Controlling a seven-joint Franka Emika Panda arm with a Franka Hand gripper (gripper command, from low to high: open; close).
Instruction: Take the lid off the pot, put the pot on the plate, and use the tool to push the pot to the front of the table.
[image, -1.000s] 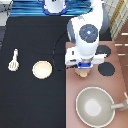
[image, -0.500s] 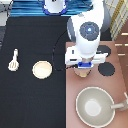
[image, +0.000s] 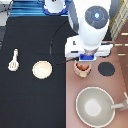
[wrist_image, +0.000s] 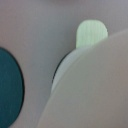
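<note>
The pale pink pot (image: 82, 69) stands on the pinkish stove (image: 120, 85), partly hidden under the robot's hand, and something reddish shows at its top. My gripper (image: 84, 61) hangs directly over the pot, well above its rim. The lid cannot be told apart from the pot here. In the wrist view a big pale rounded surface (wrist_image: 90, 85) fills the frame, with a side tab (wrist_image: 92, 33) beyond it. The cream-yellow plate (image: 42, 69) lies bare on the black table (image: 30, 100). At the exterior view's left lies the white spatula tool (image: 14, 60).
A large grey-beige pan (image: 95, 105) with a long handle sits on the stove toward the exterior view's bottom. A black burner (image: 106, 69) lies to the right of the pot. Another burner (wrist_image: 10, 87) shows in the wrist view.
</note>
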